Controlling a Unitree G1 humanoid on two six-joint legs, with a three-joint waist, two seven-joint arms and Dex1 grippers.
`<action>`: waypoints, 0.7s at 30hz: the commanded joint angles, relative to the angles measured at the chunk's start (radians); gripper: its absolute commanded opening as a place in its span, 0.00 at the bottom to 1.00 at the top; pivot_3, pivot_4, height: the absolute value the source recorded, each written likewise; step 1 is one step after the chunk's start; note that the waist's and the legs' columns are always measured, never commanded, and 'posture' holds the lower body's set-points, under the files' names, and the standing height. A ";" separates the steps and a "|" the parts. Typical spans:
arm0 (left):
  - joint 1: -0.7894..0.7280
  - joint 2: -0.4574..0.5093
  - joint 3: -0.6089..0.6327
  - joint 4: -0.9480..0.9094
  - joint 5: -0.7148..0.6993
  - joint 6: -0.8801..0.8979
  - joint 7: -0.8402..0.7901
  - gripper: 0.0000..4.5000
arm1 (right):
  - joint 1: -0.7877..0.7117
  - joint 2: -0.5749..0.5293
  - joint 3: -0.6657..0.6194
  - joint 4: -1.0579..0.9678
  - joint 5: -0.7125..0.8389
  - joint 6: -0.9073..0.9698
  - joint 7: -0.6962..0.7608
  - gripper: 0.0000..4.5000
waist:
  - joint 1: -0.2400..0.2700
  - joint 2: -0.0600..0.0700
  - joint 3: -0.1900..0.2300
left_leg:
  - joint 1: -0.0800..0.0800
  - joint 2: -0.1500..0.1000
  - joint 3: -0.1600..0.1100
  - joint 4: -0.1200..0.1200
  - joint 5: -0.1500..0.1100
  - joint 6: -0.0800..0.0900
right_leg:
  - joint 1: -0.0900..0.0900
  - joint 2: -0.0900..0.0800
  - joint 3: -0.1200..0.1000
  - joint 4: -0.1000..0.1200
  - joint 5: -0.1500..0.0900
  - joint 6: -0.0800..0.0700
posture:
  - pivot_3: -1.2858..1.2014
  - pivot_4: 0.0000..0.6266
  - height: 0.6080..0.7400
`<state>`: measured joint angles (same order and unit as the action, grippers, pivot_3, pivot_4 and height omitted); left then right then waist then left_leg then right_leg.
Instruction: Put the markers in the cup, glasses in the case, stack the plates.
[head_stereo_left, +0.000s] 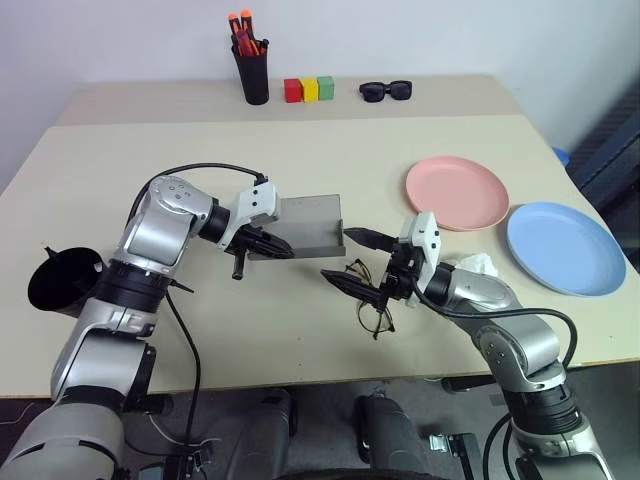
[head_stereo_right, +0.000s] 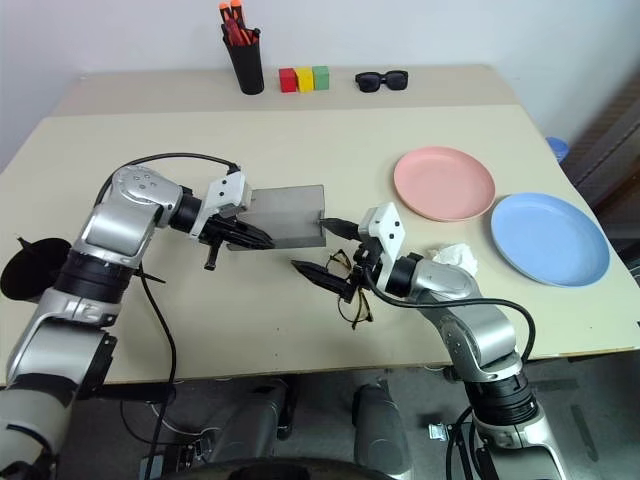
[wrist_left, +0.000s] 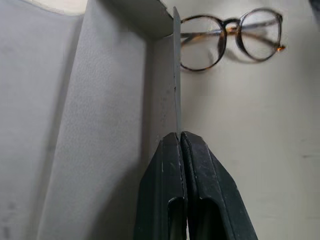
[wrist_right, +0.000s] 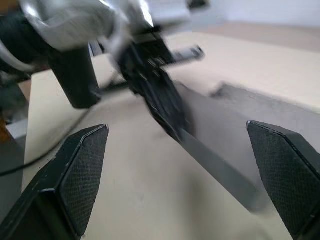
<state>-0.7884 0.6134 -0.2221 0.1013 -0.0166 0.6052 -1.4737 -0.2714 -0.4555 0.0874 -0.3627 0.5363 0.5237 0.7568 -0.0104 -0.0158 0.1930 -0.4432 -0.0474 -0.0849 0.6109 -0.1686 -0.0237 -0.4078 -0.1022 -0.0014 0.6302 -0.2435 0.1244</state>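
Observation:
The grey case (head_stereo_left: 305, 222) lies at the table's middle. My left gripper (head_stereo_left: 287, 250) is shut on its thin near wall (wrist_left: 176, 75), which the left wrist view shows pinched between the fingers (wrist_left: 165, 170). The tortoiseshell glasses (head_stereo_left: 372, 310) lie on the table just right of the case, lenses (wrist_left: 200, 42) clear. My right gripper (head_stereo_left: 336, 253) stands open above and beside the glasses, holding nothing. The pink plate (head_stereo_left: 457, 192) and the blue plate (head_stereo_left: 565, 247) lie side by side at the right. The black cup (head_stereo_left: 60, 280) sits at the left edge. The markers are in view.
A tall black holder of orange-capped pens (head_stereo_left: 251, 70), three coloured blocks (head_stereo_left: 308, 89) and black sunglasses (head_stereo_left: 386, 90) stand along the back. A crumpled white tissue (head_stereo_left: 478, 263) lies by my right forearm. A black cable (head_stereo_left: 190, 340) hangs off my left arm.

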 joint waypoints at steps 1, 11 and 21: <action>0.034 0.031 0.000 -0.136 -0.045 0.138 0.046 0.01 | -0.030 -0.044 -0.053 0.002 0.023 0.029 0.017 1.00 | -0.002 0.000 0.000 | 0.000 0.000 0.000 0.000 0.000 0.000 | 0.000 0.000 0.000 0.000 0.000 -0.001 | 0.52 0.24 1.00; 0.121 0.080 -0.015 -0.219 -0.107 0.258 0.157 0.06 | -0.089 -0.209 -0.074 0.089 -0.009 0.122 0.075 1.00 | 0.000 0.000 0.000 | 0.000 0.001 0.001 0.000 0.000 0.000 | -0.001 0.001 0.000 0.000 0.000 -0.001 | 0.52 0.24 1.00; 0.190 -0.026 0.129 -0.242 -0.202 -0.005 0.339 0.52 | -0.100 -0.270 -0.047 0.012 0.019 0.301 0.084 1.00 | 0.000 0.001 0.000 | 0.000 0.001 0.001 0.000 0.000 0.000 | -0.001 -0.001 0.001 0.000 0.000 -0.001 | 0.52 0.24 1.00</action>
<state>-0.5996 0.5813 -0.1508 -0.1020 -0.2049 0.6581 -1.1700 -0.3574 -0.7129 0.0443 -0.2932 0.5359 0.8076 0.8403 -0.0102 -0.0153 0.1931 -0.4433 -0.0460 -0.0842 0.6108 -0.1688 -0.0235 -0.4088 -0.1029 -0.0008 0.6298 -0.2439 0.1233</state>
